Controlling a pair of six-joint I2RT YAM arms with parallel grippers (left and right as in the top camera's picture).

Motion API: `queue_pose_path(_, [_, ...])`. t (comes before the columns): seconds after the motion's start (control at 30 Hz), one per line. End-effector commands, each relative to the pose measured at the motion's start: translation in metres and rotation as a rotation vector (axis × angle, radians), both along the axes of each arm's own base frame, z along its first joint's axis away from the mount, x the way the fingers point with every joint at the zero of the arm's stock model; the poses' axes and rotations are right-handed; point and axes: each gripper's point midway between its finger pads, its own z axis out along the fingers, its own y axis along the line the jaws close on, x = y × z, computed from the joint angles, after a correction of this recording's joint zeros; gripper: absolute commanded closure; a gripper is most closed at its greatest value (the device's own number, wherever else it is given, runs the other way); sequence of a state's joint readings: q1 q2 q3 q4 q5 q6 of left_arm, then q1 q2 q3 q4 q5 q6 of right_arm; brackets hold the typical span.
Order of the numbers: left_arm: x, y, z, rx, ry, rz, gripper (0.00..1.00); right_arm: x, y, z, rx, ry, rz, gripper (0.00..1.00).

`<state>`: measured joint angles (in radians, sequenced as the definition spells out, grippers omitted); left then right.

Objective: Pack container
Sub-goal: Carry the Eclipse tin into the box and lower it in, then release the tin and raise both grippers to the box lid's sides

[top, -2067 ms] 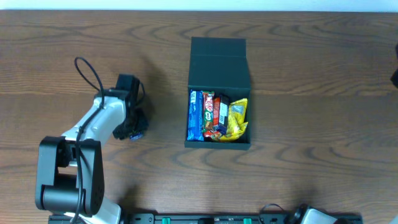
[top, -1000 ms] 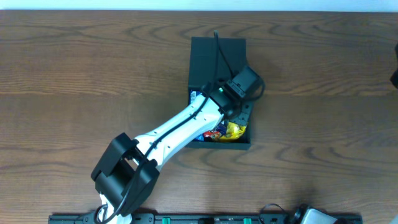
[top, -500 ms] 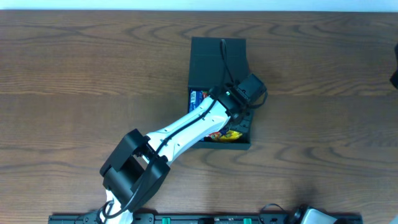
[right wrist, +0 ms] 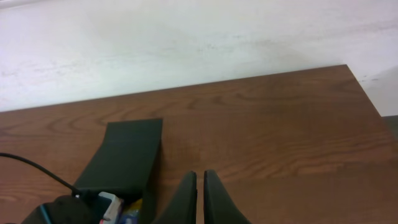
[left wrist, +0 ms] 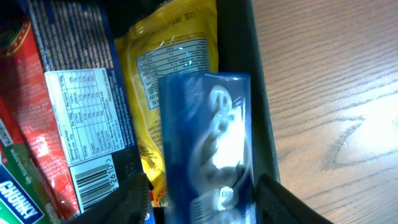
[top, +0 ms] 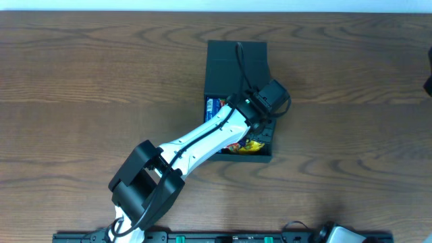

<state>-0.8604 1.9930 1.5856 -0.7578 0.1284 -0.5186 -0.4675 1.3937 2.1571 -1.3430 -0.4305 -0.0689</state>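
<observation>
The dark container (top: 236,57) stands at the table's middle with its flap lid open toward the back. It holds several snack packets: a yellow one (left wrist: 161,68), a dark blue one with a barcode (left wrist: 81,93) and a red one (left wrist: 18,93). My left gripper (top: 263,121) reaches over the container's right side and is open around a shiny blue packet (left wrist: 208,143), just inside the right wall (left wrist: 239,62). The left gripper's fingers (left wrist: 205,199) flank the packet. My right gripper (right wrist: 199,196) is shut and empty, high above the table to the right of the container (right wrist: 127,152).
Bare brown wooden table (top: 351,135) lies around the container. The table's far edge meets a white wall (right wrist: 186,37). The left arm (top: 196,145) stretches diagonally from the front left across the container's front half.
The left arm swung from the table's left side to over the container, carrying the blue packet. It shifted slightly right and down, then stayed still over the last half second.
</observation>
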Motion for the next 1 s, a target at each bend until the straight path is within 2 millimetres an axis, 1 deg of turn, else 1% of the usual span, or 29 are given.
queue_pose_path(0.0, [0.001,-0.002,0.004,-0.010,-0.004,0.002,0.41,-0.003,0.004,0.004,0.006,-0.010,0.006,0.94])
queue_pose_path(0.07, [0.001,-0.002,0.006,-0.014,-0.006,0.001,0.38,-0.003,0.004,0.004,0.006,-0.010,0.006,0.94])
queue_pose_path(0.13, [0.002,-0.003,0.011,-0.023,-0.015,0.001,0.38,-0.003,0.004,0.004,0.006,-0.010,0.006,0.94])
queue_pose_path(0.17, [0.003,-0.003,0.015,-0.027,-0.019,0.001,0.38,-0.003,0.004,0.004,0.006,-0.010,0.006,0.94])
queue_pose_path(0.23, [0.005,-0.001,0.030,-0.034,-0.037,0.004,0.40,-0.003,0.004,0.004,0.006,-0.010,0.006,0.94])
queue_pose_path(0.27, [0.008,0.000,0.039,-0.040,-0.048,0.011,0.39,-0.002,0.004,0.003,0.006,-0.009,0.006,0.94])
queue_pose_path(0.33, [0.018,0.007,0.065,-0.051,-0.099,0.037,0.41,-0.001,0.003,0.000,0.011,-0.001,0.006,0.95])
queue_pose_path(0.4, [0.033,0.023,0.094,-0.046,-0.183,0.087,0.41,0.003,0.001,-0.006,0.020,0.018,0.006,0.96])
queue_pose_path(0.43, [0.044,0.037,0.113,-0.042,-0.239,0.129,0.41,0.007,-0.001,-0.012,0.029,0.035,0.006,0.97])
queue_pose_path(0.47, [0.052,0.049,0.126,-0.045,-0.278,0.163,0.43,0.011,-0.003,-0.017,0.037,0.050,0.006,0.98])
queue_pose_path(0.5, [0.061,0.064,0.140,-0.049,-0.313,0.204,0.50,0.016,-0.005,-0.024,0.049,0.069,0.009,0.98])
queue_pose_path(0.57, [0.078,0.097,0.161,-0.057,-0.361,0.292,0.90,0.028,-0.003,-0.039,0.096,0.102,0.045,0.98])
queue_pose_path(0.6, [0.086,0.114,0.168,-0.059,-0.372,0.338,0.94,0.035,0.000,-0.048,0.131,0.120,0.074,0.98])
queue_pose_path(0.63, [0.101,0.143,0.172,-0.059,-0.378,0.421,0.94,0.045,0.003,-0.063,0.180,0.153,0.108,0.99])
queue_pose_path(0.67, [0.111,0.161,0.172,-0.061,-0.371,0.477,0.94,0.052,0.004,-0.075,0.210,0.183,0.124,0.98])
queue_pose_path(0.73, [0.129,0.191,0.160,-0.081,-0.318,0.556,0.94,0.067,0.007,-0.107,0.257,0.260,0.150,0.98])
queue_pose_path(0.8, [0.143,0.207,0.141,-0.103,-0.254,0.595,0.94,0.080,0.014,-0.135,0.288,0.327,0.175,0.98])
queue_pose_path(0.83, [0.151,0.213,0.128,-0.110,-0.219,0.612,0.94,0.087,0.018,-0.150,0.303,0.363,0.189,0.98])
queue_pose_path(0.87, [0.159,0.218,0.112,-0.121,-0.180,0.626,0.94,0.096,0.023,-0.169,0.319,0.405,0.208,0.98])
queue_pose_path(0.9, [0.165,0.218,0.097,-0.140,-0.139,0.631,0.94,0.103,0.028,-0.184,0.330,0.438,0.224,0.99])
queue_pose_path(0.97, [0.173,0.211,0.074,-0.201,-0.058,0.636,0.94,0.116,0.039,-0.210,0.345,0.490,0.254,0.98])
